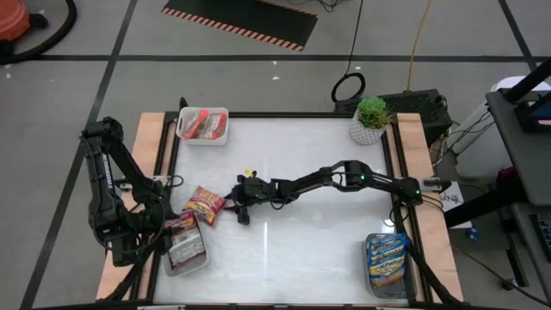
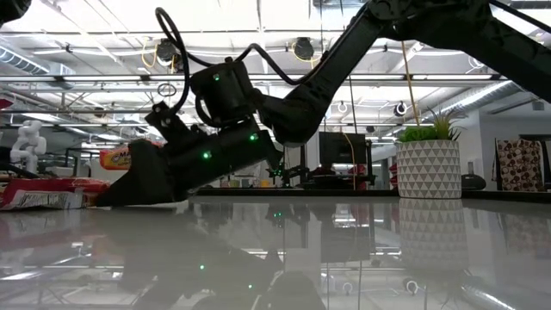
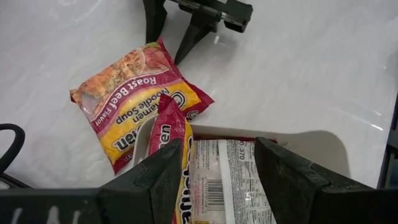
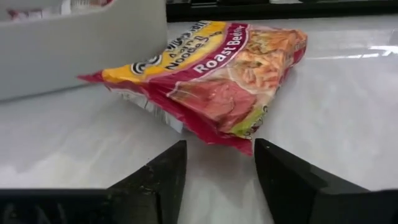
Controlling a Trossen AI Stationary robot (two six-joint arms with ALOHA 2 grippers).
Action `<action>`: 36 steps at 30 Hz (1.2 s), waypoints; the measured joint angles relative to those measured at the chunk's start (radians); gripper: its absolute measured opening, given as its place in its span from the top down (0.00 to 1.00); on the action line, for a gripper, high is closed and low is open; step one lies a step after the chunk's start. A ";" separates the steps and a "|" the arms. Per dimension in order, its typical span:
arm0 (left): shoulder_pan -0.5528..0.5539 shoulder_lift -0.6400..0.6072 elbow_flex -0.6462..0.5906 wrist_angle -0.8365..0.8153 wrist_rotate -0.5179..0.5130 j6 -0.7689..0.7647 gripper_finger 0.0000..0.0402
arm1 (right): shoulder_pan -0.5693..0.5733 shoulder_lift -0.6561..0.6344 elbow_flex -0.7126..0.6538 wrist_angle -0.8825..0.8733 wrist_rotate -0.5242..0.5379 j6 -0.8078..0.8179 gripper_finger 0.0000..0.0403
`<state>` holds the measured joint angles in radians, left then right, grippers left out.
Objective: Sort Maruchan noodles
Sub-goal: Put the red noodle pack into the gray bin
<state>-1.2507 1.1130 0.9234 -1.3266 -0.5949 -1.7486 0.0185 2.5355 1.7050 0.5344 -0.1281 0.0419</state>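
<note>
A dark red Roast Beef noodle packet (image 1: 205, 204) lies on the white table beside the near left bin (image 1: 185, 250), which holds more dark red packets. My right gripper (image 4: 219, 152) reaches low across the table from the right and is open. Its fingertips stand on either side of the packet's near corner (image 4: 245, 144). That corner shows between the two dark fingers in the left wrist view (image 3: 160, 43). My left gripper (image 3: 217, 168) hangs open above the near left bin, over a packet (image 3: 214, 186) lying in it. Another packet (image 3: 169, 127) stands on edge in that bin. My right gripper comes at the packet's corner (image 4: 245, 144) nearly level from the table's right, one finger on each side. I cannot tell whether a fingertip (image 4: 261, 152) touches the wrapper. The packet lies on the table.
A bin (image 1: 204, 127) with orange-red packets stands at the far left, and a bin (image 1: 387, 263) with blue packets at the near right. A potted plant (image 1: 370, 119) stands at the far right corner. The table's middle is bare.
</note>
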 joint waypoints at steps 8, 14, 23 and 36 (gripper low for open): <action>0.000 0.000 0.000 -0.001 0.000 0.000 0.49 | -0.039 -0.002 0.001 0.015 -0.077 0.264 0.46; 0.000 0.000 0.000 0.000 0.001 -0.001 0.49 | -0.076 -0.004 0.002 0.011 -0.168 0.459 0.43; 0.000 0.000 0.000 0.000 0.001 -0.004 0.49 | -0.077 -0.003 0.001 -0.093 -0.163 0.520 0.46; 0.000 0.000 0.000 0.000 0.001 -0.007 0.49 | -0.077 -0.005 0.001 -0.181 -0.166 0.517 0.47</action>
<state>-1.2507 1.1126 0.9234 -1.3266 -0.5938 -1.7554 -0.0582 2.5301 1.7061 0.3531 -0.2942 0.5587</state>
